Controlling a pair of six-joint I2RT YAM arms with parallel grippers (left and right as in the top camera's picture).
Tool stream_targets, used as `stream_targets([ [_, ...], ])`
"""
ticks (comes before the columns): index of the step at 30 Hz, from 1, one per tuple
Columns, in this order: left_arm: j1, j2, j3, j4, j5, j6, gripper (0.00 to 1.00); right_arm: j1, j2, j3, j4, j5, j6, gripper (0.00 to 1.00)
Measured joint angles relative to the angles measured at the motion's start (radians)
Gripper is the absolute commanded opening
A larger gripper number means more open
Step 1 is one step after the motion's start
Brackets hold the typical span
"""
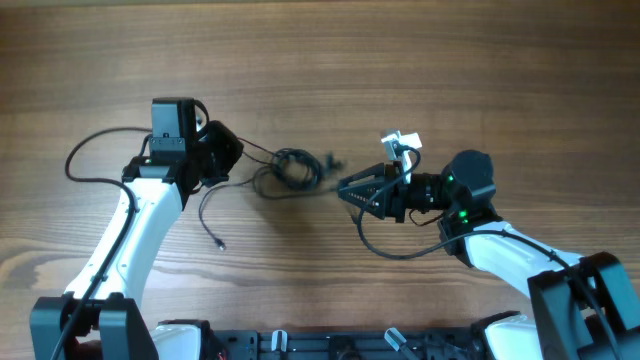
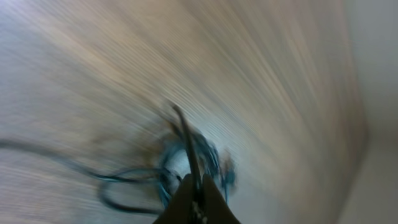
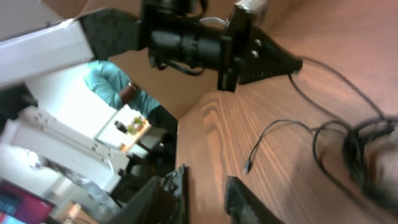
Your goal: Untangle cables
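The cables [image 1: 290,170] are thin black wires bunched in a small knot at the table's middle. One strand runs left from the knot to my left gripper [image 1: 240,152]. Another strand trails down to a small plug end [image 1: 218,243]. The left wrist view is blurred, but the left gripper [image 2: 198,183] is shut on a thin wire, with the knot [image 2: 186,158] just beyond. My right gripper [image 1: 343,188] is open and empty just right of the knot. In the right wrist view its fingers [image 3: 202,180] are apart, the knot [image 3: 367,149] is at the right and the plug end [image 3: 247,167] is ahead.
Thicker black arm cables [image 1: 75,160] [image 1: 390,250] loop beside the left arm and below the right arm. A white tag [image 1: 400,143] sticks up on the right arm. The table is brown wood [image 1: 320,60]. A room beyond the table edge shows in the right wrist view [image 3: 118,87].
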Motion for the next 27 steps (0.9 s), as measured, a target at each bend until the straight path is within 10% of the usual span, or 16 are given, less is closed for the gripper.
stream_targets([
  [3, 0.0, 0.0, 0.0, 0.063, 0.21, 0.242, 0.04, 0.0, 0.0, 0.0, -0.079, 0.095, -0.037, 1.0],
  [10, 0.0, -0.013, -0.006, 0.34, 0.636, 0.394, 0.04, 0.0, 0.0, 0.035, -0.201, 0.26, -0.042, 1.0],
  [19, 0.0, -0.275, -0.006, 0.416, 0.841, 0.364, 0.04, 0.0, 0.0, 0.045, -0.2, 0.287, -0.201, 0.99],
  [23, 0.0, -0.334, -0.006, 0.416, 0.94, 0.352, 0.04, 0.0, 0.0, 0.047, -0.103, 0.216, -0.272, 0.79],
  [25, 0.0, -0.338, -0.006, 0.417, 0.97, 0.332, 0.04, 0.0, 0.0, 0.047, -0.08, 0.174, -0.283, 0.31],
  [27, 0.0, -0.337, -0.006, 0.416, 0.988, 0.303, 0.04, 0.0, 0.0, 0.047, -0.074, 0.135, -0.294, 0.38],
])
